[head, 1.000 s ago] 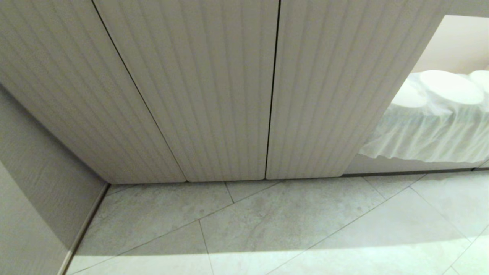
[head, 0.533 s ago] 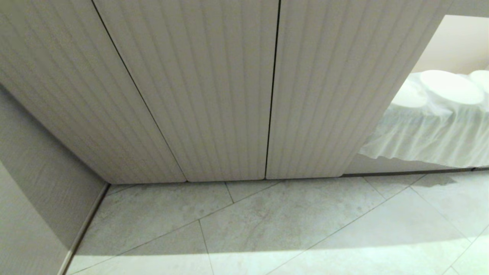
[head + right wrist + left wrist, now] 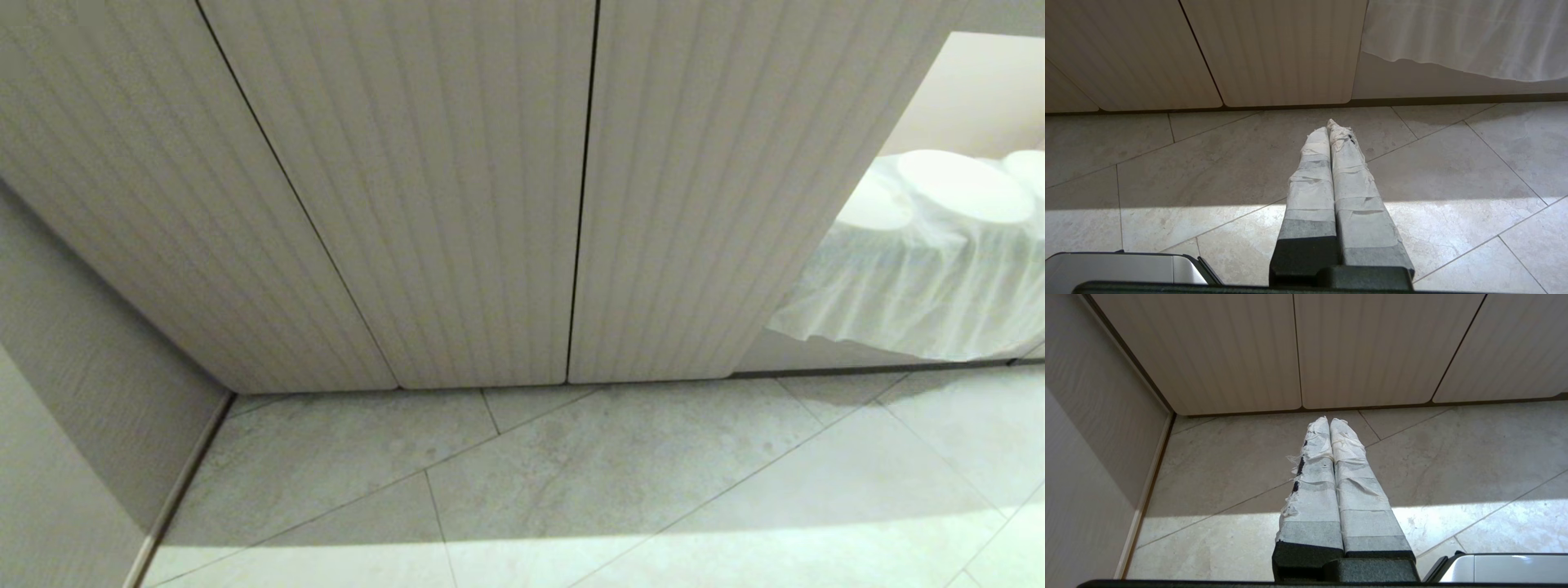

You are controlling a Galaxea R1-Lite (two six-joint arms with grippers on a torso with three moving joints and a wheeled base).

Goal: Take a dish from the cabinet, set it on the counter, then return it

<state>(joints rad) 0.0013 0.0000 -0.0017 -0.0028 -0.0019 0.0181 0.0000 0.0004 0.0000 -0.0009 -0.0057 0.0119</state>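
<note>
Pale grey floor tiles [image 3: 571, 482] run up to the cabinet [image 3: 457, 204], whose beige fluted doors stand shut in the head view; the dish is nowhere in sight and neither arm shows. To the right, a white cloth [image 3: 922, 286] drapes over an opening, with white rounded shapes [image 3: 963, 184] resting on top of it.

From the left wrist view, the left pincer [image 3: 1329, 422] hangs low above the tiles, its tape-wrapped fingers [image 3: 1314, 473] pressed together and holding nothing, pointing toward the closed doors and near a side wall [image 3: 1094, 437].

From the right wrist view, the right pincer [image 3: 1329, 130] likewise is closed and empty over the floor, facing the cabinet base beside the cloth's hem.
</note>
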